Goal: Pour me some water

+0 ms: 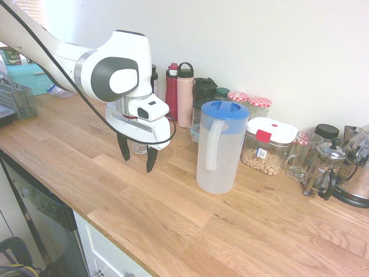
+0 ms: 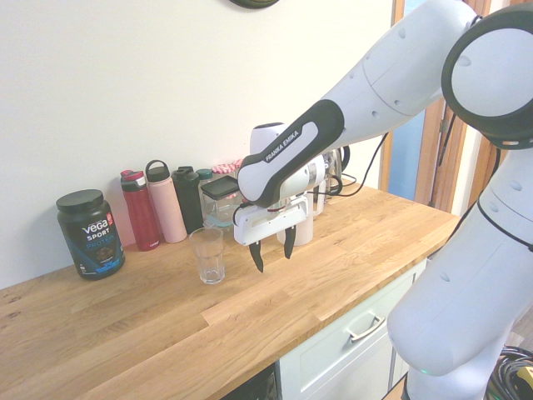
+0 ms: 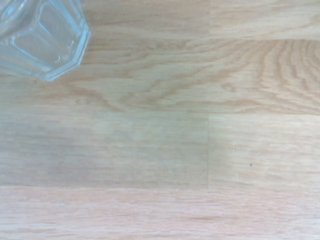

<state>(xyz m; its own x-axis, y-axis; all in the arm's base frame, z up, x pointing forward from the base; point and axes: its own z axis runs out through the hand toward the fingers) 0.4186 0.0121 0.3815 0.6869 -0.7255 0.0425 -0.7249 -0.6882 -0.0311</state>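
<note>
Wooden counter (image 1: 173, 219), jug (image 1: 219, 147) upright

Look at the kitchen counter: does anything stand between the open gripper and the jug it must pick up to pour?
Nothing visible does. The gripper hangs open above bare counter, and the jug stands beside it with only worktop between them. The glass is on the gripper's other side, away from the jug.

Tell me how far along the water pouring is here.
Nothing looks done: the jug stands upright on the counter, lid on, and the glass tumbler looks empty. The end effector hangs open above bare wood, holding nothing. Grasping the jug's handle and pouring remain.
</note>
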